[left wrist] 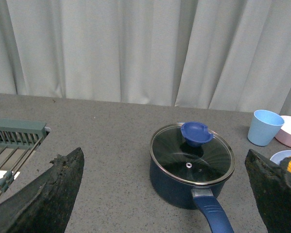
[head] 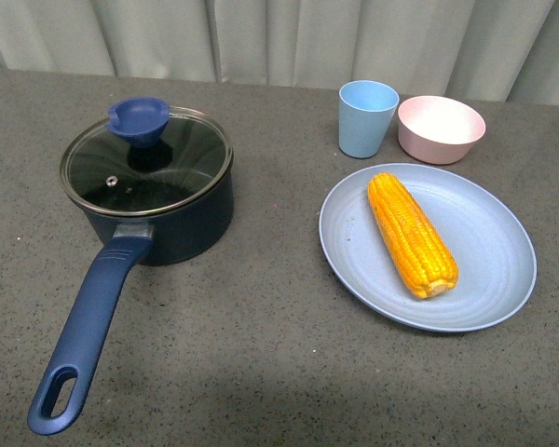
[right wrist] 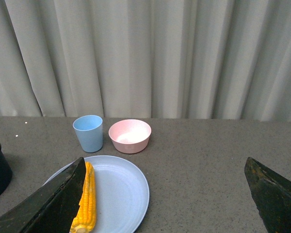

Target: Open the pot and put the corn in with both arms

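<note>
The navy pot (head: 163, 209) stands on the left of the grey table with its glass lid (head: 147, 163) on, the blue knob (head: 138, 119) at the lid's far side, and its long handle (head: 88, 331) pointing toward me. The corn (head: 411, 233) lies on a light-blue plate (head: 484, 270) at the right. Neither arm shows in the front view. My left gripper (left wrist: 167, 194) is open, its fingers wide apart, with the pot (left wrist: 184, 187) ahead between them. My right gripper (right wrist: 167, 194) is open; the corn (right wrist: 86, 199) lies beside its one finger.
A light-blue cup (head: 366, 117) and a pink bowl (head: 441, 128) stand behind the plate. A grey-green dish rack (left wrist: 12, 141) is off to one side in the left wrist view. Pale curtains hang behind the table's far edge.
</note>
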Motion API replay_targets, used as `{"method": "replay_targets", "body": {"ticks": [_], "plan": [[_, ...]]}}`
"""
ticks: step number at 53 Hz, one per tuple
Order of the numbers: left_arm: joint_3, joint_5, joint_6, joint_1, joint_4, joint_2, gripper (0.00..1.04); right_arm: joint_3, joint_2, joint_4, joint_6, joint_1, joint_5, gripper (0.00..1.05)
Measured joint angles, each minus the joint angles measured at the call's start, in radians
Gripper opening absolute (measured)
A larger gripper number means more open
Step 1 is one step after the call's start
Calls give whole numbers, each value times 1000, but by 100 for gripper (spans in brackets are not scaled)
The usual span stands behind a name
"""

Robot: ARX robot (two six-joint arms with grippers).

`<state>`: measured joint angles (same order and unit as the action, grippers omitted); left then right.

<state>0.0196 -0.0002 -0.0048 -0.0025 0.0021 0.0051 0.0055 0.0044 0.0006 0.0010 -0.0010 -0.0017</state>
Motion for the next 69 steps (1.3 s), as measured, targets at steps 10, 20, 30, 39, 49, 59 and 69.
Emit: {"method": "replay_targets", "body": {"ticks": [10,20,30,39,49,59,69], "plan": [[0,0,0,0,0,0,98,0,0,0,0,0,0,96],[0,0,0,0,0,0,98,0,0,0,0,0,0,96],[0,0,0,0,0,0,98,0,0,0,0,0,0,96],[0,0,0,0,0,0,98,0,0,0,0,0,0,96],[4,-202,-64,-47,-15,63,98,0,0,0,0,0,0,96],[8,-248,-136,-60,259,332,98,0,0,0,0,0,0,96],[114,-182,-219,-135,761,924,98,0,0,0,0,0,0,96]]}}
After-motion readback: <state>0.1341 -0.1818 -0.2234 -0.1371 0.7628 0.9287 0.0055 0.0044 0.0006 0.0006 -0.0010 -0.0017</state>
